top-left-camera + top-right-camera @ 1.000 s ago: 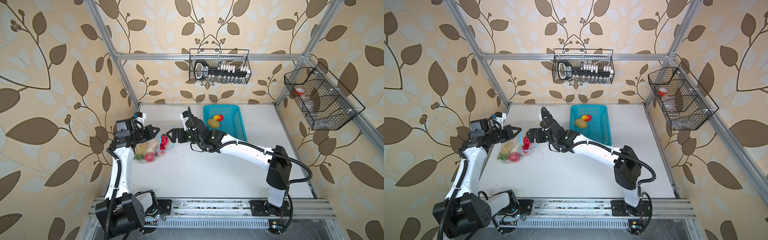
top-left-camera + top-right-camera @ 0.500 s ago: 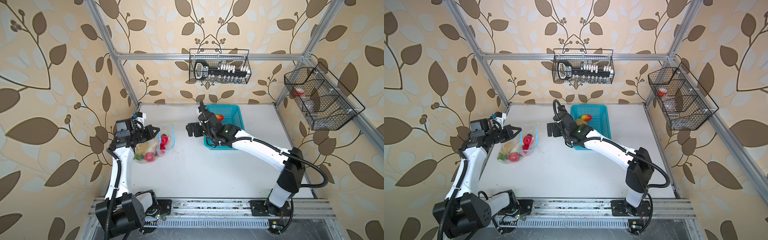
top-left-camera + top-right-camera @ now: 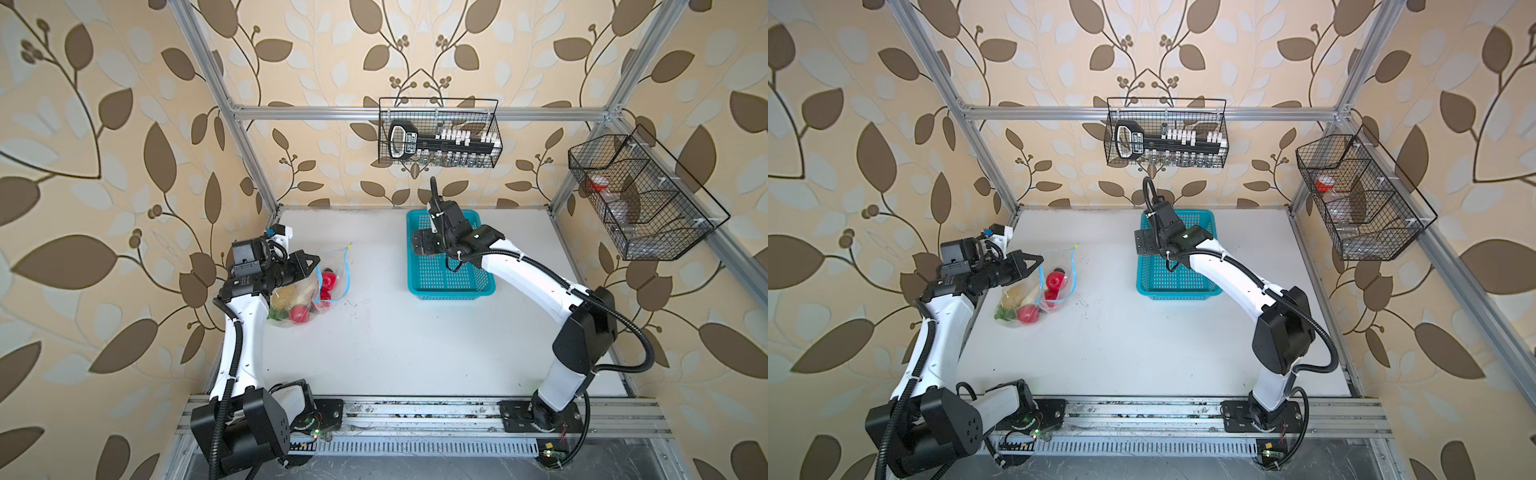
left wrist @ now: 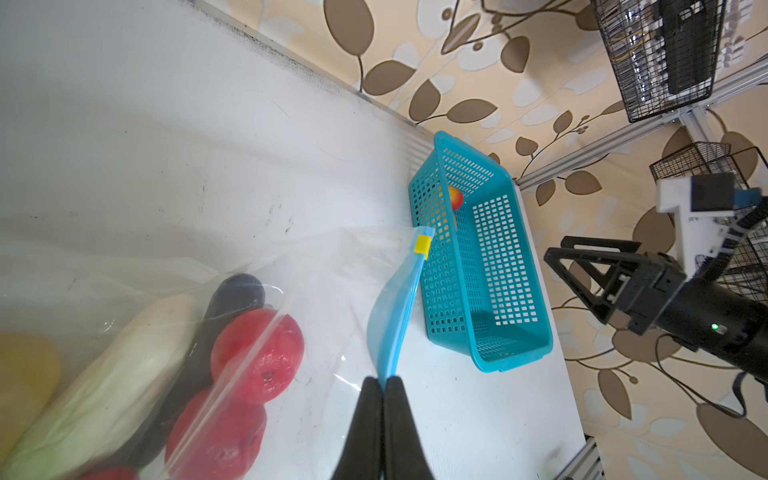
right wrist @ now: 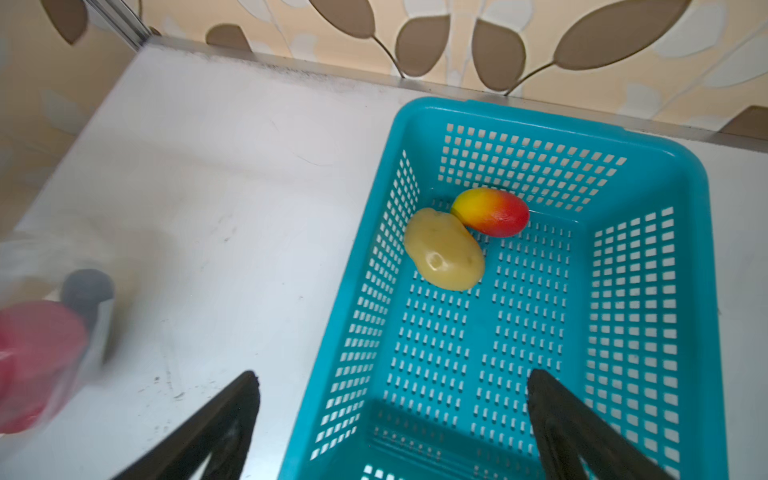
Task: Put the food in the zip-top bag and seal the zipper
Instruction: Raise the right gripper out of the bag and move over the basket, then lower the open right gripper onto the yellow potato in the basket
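The red fruit (image 5: 37,345) in the zip-top bag (image 5: 33,257) is blurred and cut off.

Twin top views overhead (nearly identical), wrist cameras close, both seeing basket (image 4: 513,360)

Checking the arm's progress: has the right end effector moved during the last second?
Yes. The right end effector has swung right, away from the bag, and is now open over the left wall of the basket.

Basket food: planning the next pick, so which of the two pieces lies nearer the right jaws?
The tan potato; the red-yellow fruit lies beyond it.
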`<state>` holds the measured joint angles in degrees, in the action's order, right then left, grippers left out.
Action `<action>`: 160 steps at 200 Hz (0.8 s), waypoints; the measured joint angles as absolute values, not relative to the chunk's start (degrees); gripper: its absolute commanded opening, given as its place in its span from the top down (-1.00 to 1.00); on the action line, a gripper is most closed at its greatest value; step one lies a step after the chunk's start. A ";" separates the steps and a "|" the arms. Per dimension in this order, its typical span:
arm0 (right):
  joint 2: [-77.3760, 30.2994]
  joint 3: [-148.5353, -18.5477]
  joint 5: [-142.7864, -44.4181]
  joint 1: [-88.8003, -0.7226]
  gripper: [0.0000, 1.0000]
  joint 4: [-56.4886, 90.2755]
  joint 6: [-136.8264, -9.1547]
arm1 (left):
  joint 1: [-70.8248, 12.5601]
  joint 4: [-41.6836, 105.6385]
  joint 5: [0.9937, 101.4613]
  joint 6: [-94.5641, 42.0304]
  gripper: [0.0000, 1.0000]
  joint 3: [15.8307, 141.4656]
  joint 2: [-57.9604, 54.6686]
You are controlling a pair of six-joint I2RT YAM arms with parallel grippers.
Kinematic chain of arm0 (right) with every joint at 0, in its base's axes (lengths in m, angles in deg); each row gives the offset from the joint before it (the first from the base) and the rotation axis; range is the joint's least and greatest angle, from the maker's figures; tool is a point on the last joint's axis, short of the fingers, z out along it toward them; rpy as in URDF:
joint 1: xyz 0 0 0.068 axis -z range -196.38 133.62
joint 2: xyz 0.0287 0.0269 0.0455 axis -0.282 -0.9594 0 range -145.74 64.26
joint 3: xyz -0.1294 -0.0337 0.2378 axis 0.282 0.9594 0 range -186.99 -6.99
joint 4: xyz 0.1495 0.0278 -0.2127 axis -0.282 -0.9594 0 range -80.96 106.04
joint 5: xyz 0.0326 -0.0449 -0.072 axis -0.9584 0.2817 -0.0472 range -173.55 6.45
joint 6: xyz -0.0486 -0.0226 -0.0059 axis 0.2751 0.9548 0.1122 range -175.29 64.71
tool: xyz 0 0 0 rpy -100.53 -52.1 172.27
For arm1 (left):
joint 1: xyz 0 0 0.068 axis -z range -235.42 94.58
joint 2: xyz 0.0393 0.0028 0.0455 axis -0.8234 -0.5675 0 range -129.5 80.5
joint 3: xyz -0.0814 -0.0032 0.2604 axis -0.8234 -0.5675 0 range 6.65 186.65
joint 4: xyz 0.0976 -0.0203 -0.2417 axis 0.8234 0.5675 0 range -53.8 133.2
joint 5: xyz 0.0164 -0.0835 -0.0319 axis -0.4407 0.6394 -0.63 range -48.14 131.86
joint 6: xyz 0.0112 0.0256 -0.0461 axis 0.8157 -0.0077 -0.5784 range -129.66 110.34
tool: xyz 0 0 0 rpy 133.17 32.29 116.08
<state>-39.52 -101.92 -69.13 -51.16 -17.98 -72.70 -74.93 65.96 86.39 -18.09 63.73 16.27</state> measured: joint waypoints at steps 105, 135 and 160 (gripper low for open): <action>-49.05 -103.89 -76.39 -42.53 -1.00 -18.63 -59.78 | -75.02 65.96 84.75 -17.47 1.00 63.64 16.16; -51.22 -104.07 -80.96 -40.45 -1.00 -17.02 -58.71 | -75.02 65.96 84.60 -17.47 1.00 63.64 15.61; -53.32 -104.07 -83.41 -39.34 -1.00 -15.77 -58.32 | -75.02 65.96 83.83 -17.47 1.00 63.64 14.83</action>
